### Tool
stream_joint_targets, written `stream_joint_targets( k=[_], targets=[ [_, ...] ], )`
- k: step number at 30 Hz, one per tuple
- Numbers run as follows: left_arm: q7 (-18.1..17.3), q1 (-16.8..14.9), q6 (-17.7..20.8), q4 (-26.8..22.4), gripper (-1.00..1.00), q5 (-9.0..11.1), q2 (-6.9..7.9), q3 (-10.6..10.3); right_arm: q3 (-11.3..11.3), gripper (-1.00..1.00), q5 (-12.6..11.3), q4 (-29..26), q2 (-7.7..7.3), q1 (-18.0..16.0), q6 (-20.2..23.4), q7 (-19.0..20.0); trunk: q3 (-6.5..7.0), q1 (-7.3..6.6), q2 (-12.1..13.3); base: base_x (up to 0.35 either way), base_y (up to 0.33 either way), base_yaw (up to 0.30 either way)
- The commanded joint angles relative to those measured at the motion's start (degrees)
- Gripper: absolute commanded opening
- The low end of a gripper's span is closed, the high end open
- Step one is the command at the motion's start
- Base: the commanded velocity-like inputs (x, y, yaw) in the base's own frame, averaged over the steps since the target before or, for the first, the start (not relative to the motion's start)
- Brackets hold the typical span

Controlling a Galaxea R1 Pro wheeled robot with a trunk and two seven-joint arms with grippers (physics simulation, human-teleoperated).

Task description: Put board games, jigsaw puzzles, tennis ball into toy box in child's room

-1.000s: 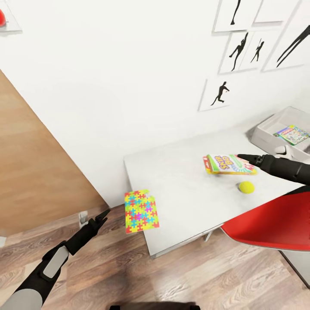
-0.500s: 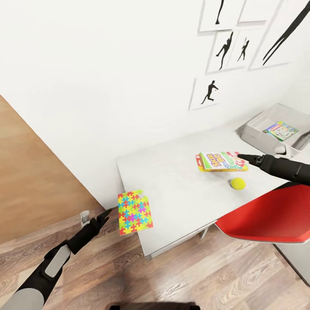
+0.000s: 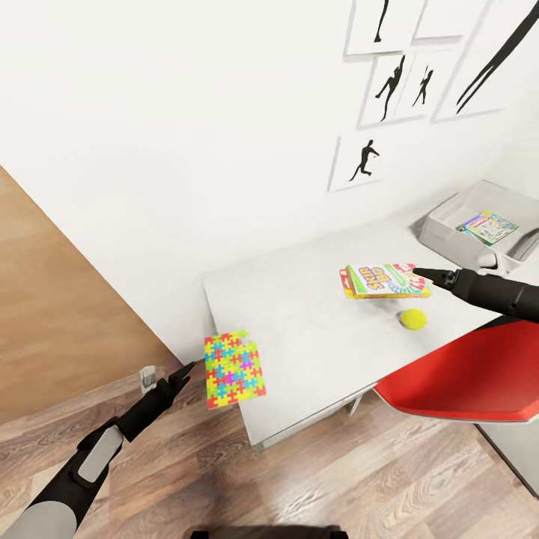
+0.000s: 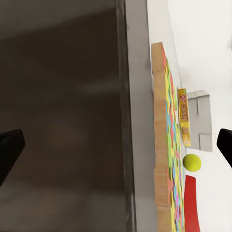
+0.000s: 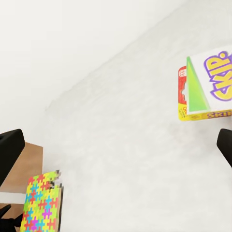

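Observation:
A colourful jigsaw puzzle (image 3: 233, 370) lies at the white table's (image 3: 299, 314) near left corner, overhanging the edge. My left gripper (image 3: 182, 373) hovers open just left of it, above the floor. It sees the puzzle (image 4: 166, 145) edge-on, with its fingertips (image 4: 9, 150) wide apart. A Skip-Bo board game (image 3: 384, 281) lies mid-table, with a tennis ball (image 3: 412, 319) in front of it. My right gripper (image 3: 423, 274) is open at the game's right edge, holding nothing. The grey toy box (image 3: 449, 224) at the back right holds one colourful flat box (image 3: 487, 227).
A red chair (image 3: 464, 374) stands against the table's front right, under my right arm. A white wall with framed silhouettes (image 3: 364, 161) runs behind the table. Wooden floor (image 3: 224, 471) lies in front, and a wooden panel (image 3: 52, 299) rises at the left.
From one second ago to half a second ago the whole picture shifted left, so the camera moved. Since then nothing has visibly changed; both arms hold their poses.

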Motion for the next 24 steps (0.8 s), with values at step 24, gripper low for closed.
stream_joint_targets(
  k=[24],
  targets=[
    [0.06, 0.13, 0.52, 0.06, 1.00, 0.47, 0.01, 0.00, 0.02, 1.00, 0.36, 0.00, 0.30, -0.03, 0.26, 0.37, -0.08, 0.03, -0.09, 0.030, 0.000, -0.002]
  ],
)
